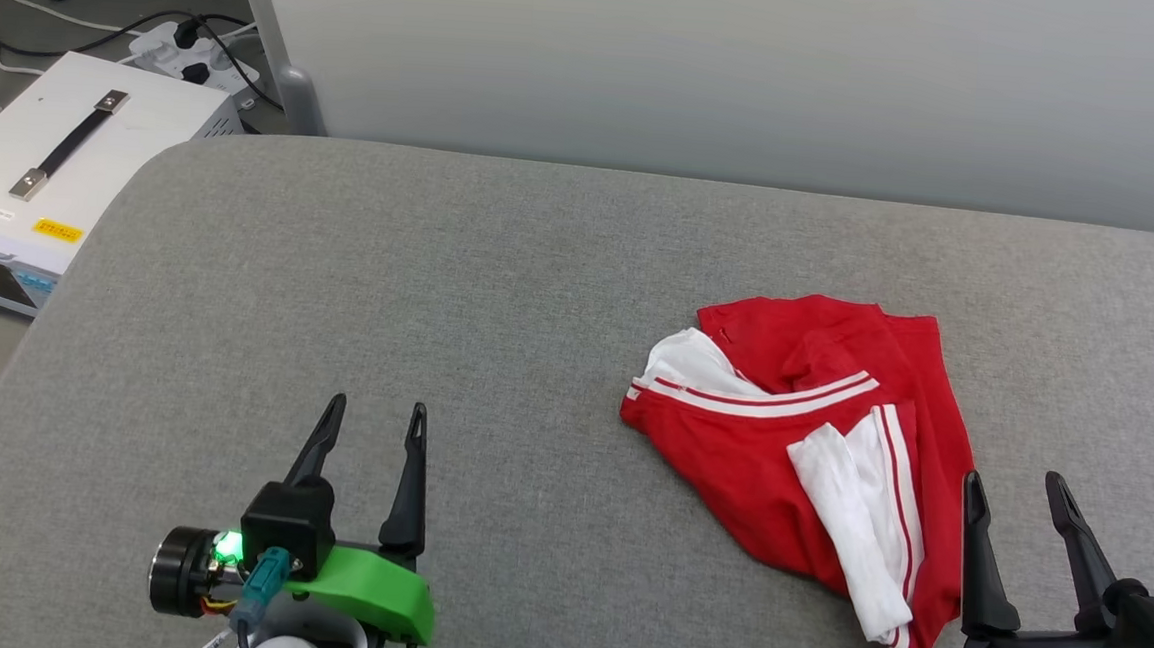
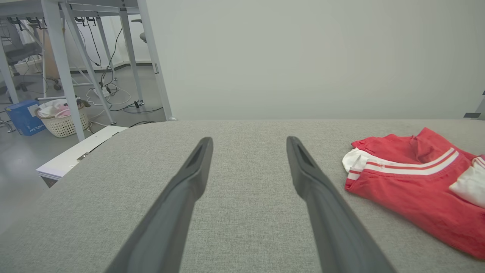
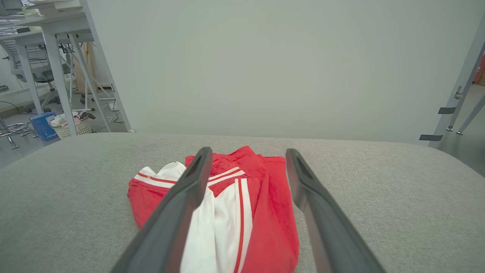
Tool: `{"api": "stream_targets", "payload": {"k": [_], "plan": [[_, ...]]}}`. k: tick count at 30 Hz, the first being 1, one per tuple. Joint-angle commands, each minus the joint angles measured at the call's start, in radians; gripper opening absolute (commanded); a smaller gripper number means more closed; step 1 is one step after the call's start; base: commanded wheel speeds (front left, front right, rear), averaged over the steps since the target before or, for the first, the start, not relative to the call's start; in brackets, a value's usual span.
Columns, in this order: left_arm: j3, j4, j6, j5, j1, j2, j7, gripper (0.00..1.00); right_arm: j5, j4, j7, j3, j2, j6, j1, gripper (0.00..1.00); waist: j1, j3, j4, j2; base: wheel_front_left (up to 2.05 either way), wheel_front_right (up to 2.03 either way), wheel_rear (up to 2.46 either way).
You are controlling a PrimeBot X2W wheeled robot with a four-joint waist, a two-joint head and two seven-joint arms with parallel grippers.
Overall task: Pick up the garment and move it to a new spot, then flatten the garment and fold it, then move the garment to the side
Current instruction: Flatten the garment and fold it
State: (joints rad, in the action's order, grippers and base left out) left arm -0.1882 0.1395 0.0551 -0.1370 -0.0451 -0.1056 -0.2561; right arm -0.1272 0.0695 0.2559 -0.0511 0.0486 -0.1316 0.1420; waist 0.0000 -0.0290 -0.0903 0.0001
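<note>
The garment lies crumpled on the right half of the grey table, red with white sleeves and red-and-white striped trim; its print is hidden in the folds. My left gripper stands open over bare table at the lower left, well left of the garment. At the lower right my right gripper is open, its left finger beside the garment's near right edge. In the right wrist view the garment lies just ahead, between and under the open fingers.
The grey padded table has a rounded far-left corner. Beyond it on the floor sit a white box with a handle and a power strip. A pale wall runs behind the table. Desk legs and a basket stand far left.
</note>
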Motion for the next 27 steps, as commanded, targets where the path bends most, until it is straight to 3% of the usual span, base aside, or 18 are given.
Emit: {"api": "stream_targets", "payload": {"k": [1,10,18,24,27], "plan": [[0.009,0.003,-0.010,0.014,0.018,0.008,-0.006,1.00,-0.001,-0.002,0.006,0.002,0.002,0.001,0.007,1.00,0.0000,-0.001,0.000,-0.0001,0.00,0.00,0.00],[0.038,0.012,-0.035,0.042,0.019,0.025,-0.006,1.00,-0.003,-0.004,0.006,-0.002,0.002,0.001,-0.006,1.00,0.0000,-0.003,-0.004,-0.0001,0.00,0.00,0.00],[0.052,0.021,-0.051,0.052,0.011,0.038,-0.006,1.00,0.017,0.057,0.006,-0.035,0.003,0.001,-0.113,1.00,0.0000,-0.012,-0.012,-0.0001,0.00,0.00,0.00],[0.057,0.027,-0.063,0.054,-0.003,0.044,-0.006,1.00,-0.037,0.127,0.006,-0.026,0.094,0.001,-0.236,1.00,0.0000,-0.028,-0.025,-0.0001,0.00,0.00,0.00],[0.060,0.030,-0.065,0.053,-0.002,0.047,-0.006,1.00,-0.092,0.093,0.005,0.043,0.193,0.001,-0.256,1.00,0.0000,-0.029,-0.028,-0.0001,0.00,0.00,0.00]]}}
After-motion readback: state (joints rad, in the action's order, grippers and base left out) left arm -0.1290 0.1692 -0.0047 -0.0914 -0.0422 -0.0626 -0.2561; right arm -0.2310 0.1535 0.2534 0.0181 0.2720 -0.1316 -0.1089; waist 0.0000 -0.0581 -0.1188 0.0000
